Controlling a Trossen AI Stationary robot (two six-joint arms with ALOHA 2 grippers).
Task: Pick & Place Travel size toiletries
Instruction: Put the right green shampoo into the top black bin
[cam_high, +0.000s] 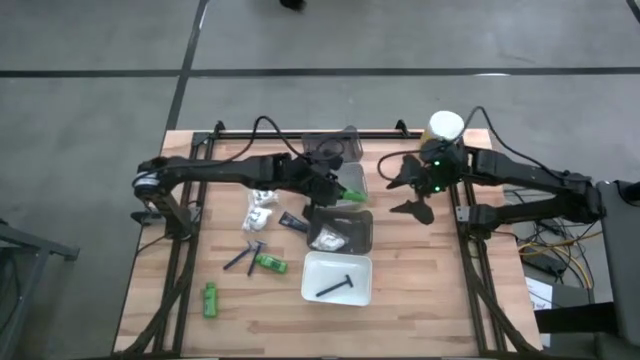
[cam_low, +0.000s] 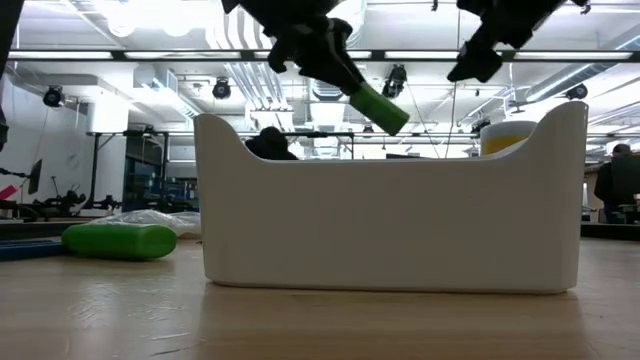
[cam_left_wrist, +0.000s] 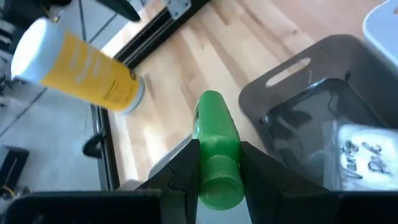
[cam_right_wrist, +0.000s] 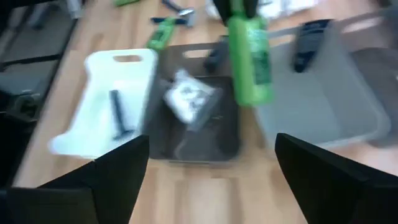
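Wooden table (cam_high: 420, 290): left gripper (cam_left_wrist: 219, 163) is clamping a green bottle (cam_left_wrist: 216, 149) (above grey trays (cam_high: 350, 180)); right gripper (cam_high: 408, 190) is hanging wide open beside it.

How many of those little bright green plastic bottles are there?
3: one held in the left end effector, bottle at; one beside the razors; one near the table's front-left. Others may be hidden.
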